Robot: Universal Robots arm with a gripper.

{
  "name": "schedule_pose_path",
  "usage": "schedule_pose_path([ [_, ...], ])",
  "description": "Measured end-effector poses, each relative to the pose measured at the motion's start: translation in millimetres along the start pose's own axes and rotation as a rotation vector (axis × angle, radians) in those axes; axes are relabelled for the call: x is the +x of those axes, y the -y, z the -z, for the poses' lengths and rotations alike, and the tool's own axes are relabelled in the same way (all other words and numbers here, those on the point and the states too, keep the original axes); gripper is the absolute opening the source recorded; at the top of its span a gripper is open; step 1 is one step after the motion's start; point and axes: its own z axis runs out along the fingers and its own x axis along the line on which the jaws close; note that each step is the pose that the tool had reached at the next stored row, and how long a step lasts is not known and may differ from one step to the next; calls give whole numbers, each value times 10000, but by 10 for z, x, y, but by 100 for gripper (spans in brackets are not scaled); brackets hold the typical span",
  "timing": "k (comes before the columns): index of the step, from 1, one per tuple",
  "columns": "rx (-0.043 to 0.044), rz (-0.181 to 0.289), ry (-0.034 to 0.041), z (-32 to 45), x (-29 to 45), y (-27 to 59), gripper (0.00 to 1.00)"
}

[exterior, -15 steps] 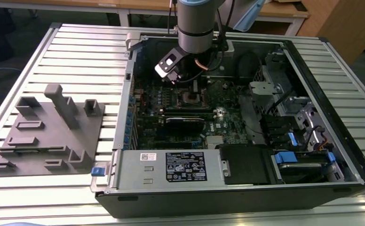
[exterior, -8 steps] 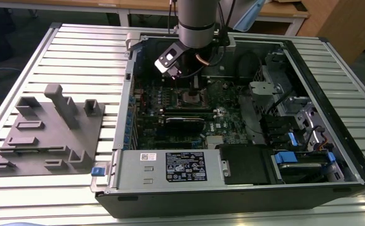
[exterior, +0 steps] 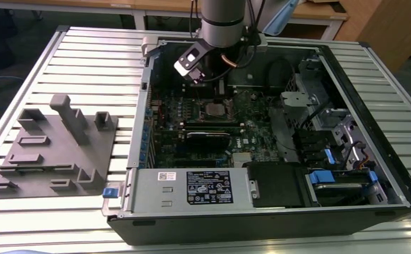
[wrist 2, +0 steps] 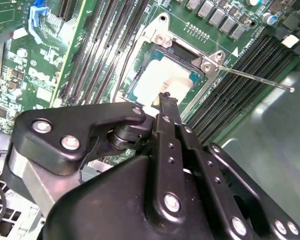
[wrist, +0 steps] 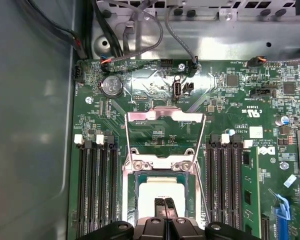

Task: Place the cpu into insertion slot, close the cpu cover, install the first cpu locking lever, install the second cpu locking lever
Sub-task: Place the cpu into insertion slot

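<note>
One closed claw [wrist: 164, 203] over the cpu [wrist: 149, 195]

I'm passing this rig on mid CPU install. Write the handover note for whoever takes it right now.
The pincer is shut and empty, tips at the top of the cpu; contact unclear.
The cpu lies in the insertion slot.
The cpu cover appears raised, standing beyond the slot, not closed.
One lever rod sticks out sideways, unlatched.
Done: cpu placed.
Left: cover, both levers.
</note>
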Motion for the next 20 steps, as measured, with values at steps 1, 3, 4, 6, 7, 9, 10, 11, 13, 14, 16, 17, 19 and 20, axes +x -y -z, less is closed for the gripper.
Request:
schedule_pose_path([
  [1,0,0,0,4,0,0,11],
  [3,-2,0,-4,4,1,-1,11],
  [4,0,0,-1,10,0,-1,11],
  [6,0,0,-1,14,0,-1,11],
  [7,-1,0,0,14,0,-1,11],
  [9,0,0,-1,15,0,-1,11],
  [10,-1,0,-2,15,0,-1,11],
  [11,0,0,0,15,0,-1,11],
  [13,0,0,-1,15,0,-1,11],
  [14,-1,0,-1,15,0,-1,11],
  [16,13,1,0,16,0,-2,11],
  [17,58,2,1,16,0,-2,11],
  [19,291,0,7,12,0,-1,11],
  [20,413,0,9,11,0,-2,11],
])
